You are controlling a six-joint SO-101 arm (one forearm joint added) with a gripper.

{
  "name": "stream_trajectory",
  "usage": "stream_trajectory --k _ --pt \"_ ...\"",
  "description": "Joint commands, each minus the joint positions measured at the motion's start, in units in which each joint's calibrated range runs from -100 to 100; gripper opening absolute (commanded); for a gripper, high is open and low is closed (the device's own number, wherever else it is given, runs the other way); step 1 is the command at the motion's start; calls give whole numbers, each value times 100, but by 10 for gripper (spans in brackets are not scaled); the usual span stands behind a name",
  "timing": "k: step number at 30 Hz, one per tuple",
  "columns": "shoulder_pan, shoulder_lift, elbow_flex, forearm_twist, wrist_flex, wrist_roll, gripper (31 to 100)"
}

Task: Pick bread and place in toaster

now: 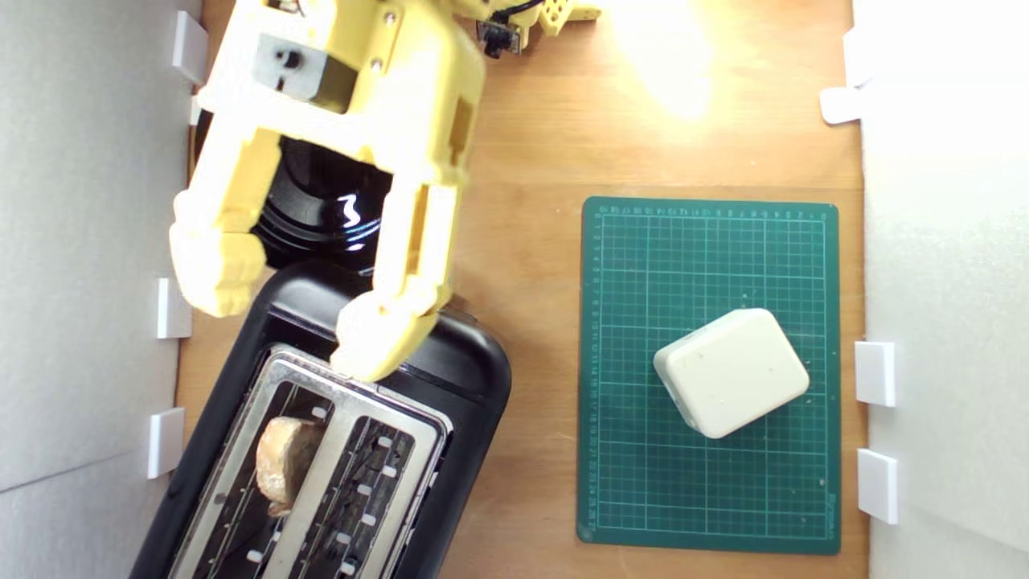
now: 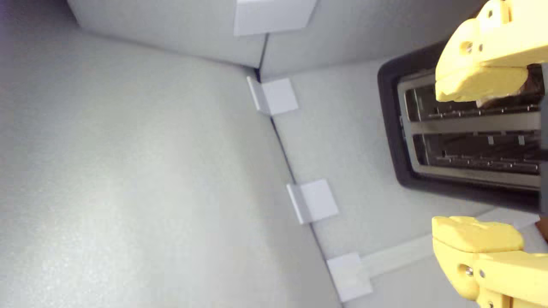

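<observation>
The bread (image 1: 285, 462), a small half-slice with a tan crust, stands in one slot of the black toaster (image 1: 474, 378) at the lower left of the exterior view. The slot beside it holds nothing. My yellow gripper (image 1: 293, 318) hangs open above the toaster's far end, fingers wide apart and nothing between them. In the wrist view the gripper (image 2: 477, 160) frames the toaster (image 2: 387, 128) and its two slots; one fingertip (image 2: 479, 81) covers part of a slot, and a bit of the bread shows beside it.
A round black plate (image 1: 321, 209) lies under the arm behind the toaster. A cream rounded block (image 1: 731, 371) sits on a green cutting mat (image 1: 635, 482) at the exterior view's right. White foam walls with clips (image 2: 278, 96) close in both sides.
</observation>
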Motion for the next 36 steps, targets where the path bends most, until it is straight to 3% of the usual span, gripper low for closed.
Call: stream_trajectory --k 1,3,16,29,36 --pt "-527 -511 459 150 -49 -449 894" --pt "-906 -1002 1194 114 -57 -643 891" --pt "-2163 -3215 4653 96 -57 -1066 880" --pt "-2719 -5037 7386 69 -40 -1019 508" --pt "-2695 -5828 8448 69 -32 -1056 399"
